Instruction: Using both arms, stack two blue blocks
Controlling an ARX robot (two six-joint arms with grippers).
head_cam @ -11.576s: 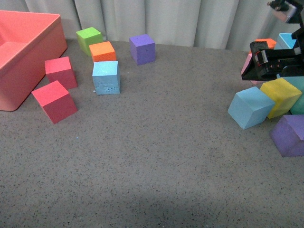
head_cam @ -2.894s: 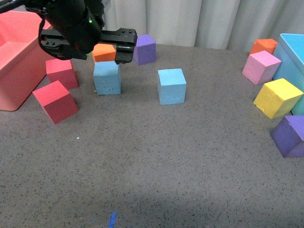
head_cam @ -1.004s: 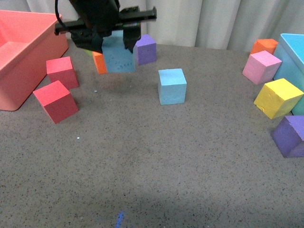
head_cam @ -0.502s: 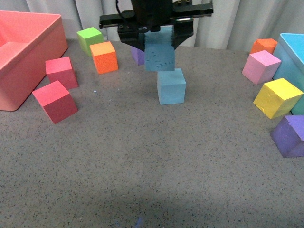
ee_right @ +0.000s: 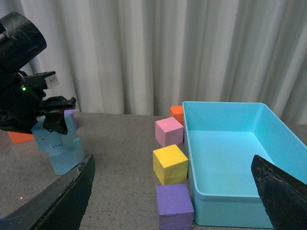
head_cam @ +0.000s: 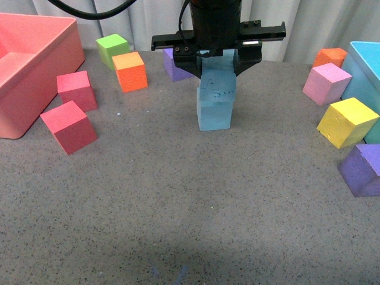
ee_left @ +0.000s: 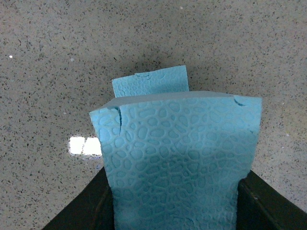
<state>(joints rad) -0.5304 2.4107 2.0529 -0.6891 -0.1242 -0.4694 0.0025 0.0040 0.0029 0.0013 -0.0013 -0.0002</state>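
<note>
My left gripper is shut on a sky-blue block with scuffed dents on its front face. The held block hangs directly over the second blue block, which stands on the grey floor. Their edges meet in the front view, and I cannot tell if they touch. In the left wrist view the held block fills the space between the fingers of the left gripper, and the lower block peeks out beyond it. My right gripper is open and empty, far to the right, out of the front view.
At the left stands a salmon bin, with two red cubes beside it. Orange, green and purple cubes sit behind. To the right, a light-blue bin has pink, yellow and purple cubes beside it.
My left gripper lifted the dented blue block, carried it to the right and now holds it over the other blue block.
</note>
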